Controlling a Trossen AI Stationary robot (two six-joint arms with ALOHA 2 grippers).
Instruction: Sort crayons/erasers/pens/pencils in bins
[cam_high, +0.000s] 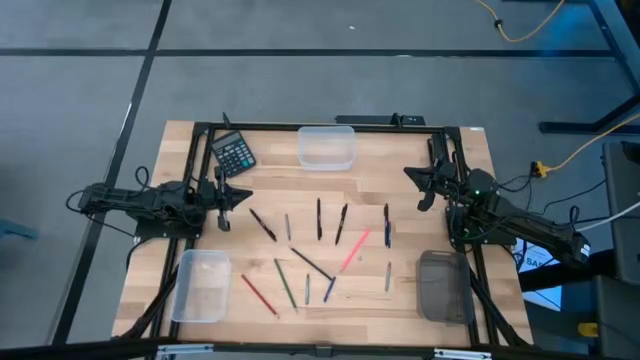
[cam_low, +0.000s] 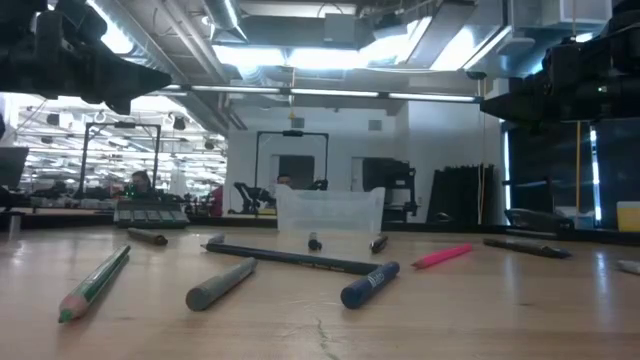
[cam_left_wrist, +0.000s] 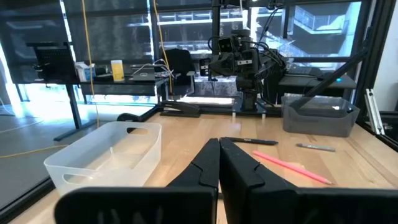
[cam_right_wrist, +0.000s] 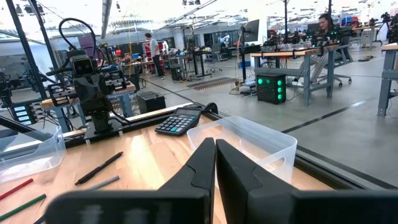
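Observation:
About a dozen thin sticks (cam_high: 320, 250) lie scattered flat on the middle of the wooden table: black, grey, green, red (cam_high: 259, 294), blue and a pink one (cam_high: 355, 250). One clear bin (cam_high: 325, 147) stands at the far edge, a second clear bin (cam_high: 202, 285) at near left, and the smoky grey bin (cam_high: 443, 286) at near right. My left gripper (cam_high: 243, 195) hovers shut over the table's left side, pointing right. My right gripper (cam_high: 412, 174) hovers shut over the right side, pointing toward the far left. Neither touches anything.
A black calculator (cam_high: 234, 153) lies at the far left, beside the far bin. A black frame (cam_high: 320, 125) runs round the table edges. In the low view a green pencil (cam_low: 92, 283), a grey stick (cam_low: 222, 283) and a blue stick (cam_low: 370, 284) lie nearest the near edge.

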